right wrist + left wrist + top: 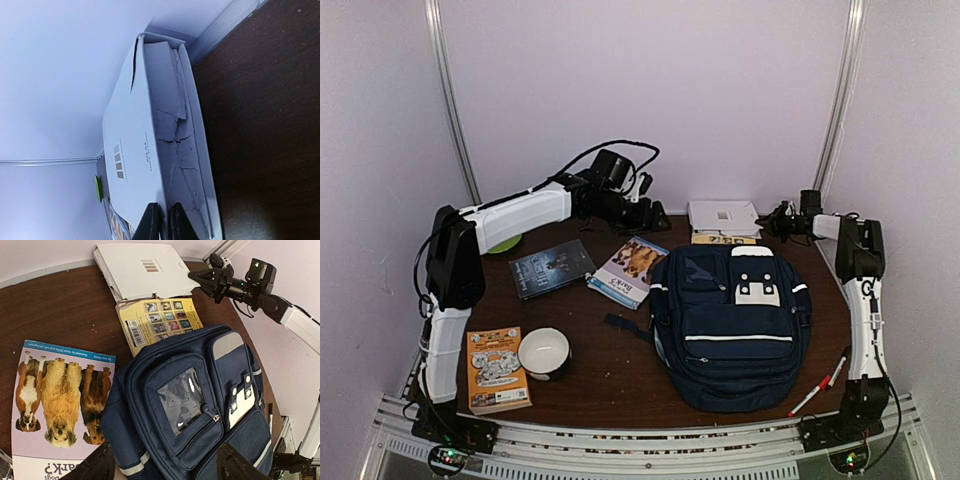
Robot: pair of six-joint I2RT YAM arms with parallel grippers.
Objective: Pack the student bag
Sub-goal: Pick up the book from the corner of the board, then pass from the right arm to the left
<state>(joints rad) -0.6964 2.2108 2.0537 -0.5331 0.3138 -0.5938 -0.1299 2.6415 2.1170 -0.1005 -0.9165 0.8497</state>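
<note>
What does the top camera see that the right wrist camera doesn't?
Only the top camera: the big navy-blue fabric backpack, a round white bowl and an orange book. Only the right wrist camera: the cracked, torn side of the flat white cardboard box. Both: that box, the dark brown table and the right arm's black pincer, tips close together at the box.

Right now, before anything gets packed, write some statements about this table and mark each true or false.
The backpack lies front pocket up. True.
The bowl sits inside the backpack. False: the bowl stands on the table beside the orange book.
The white box rests on a yellow book. True.
The right jaws are wide open. False: they are pinched on the white box's edge.
The left jaws hold the dog book. False: they are open and empty; the dog book lies free.
</note>
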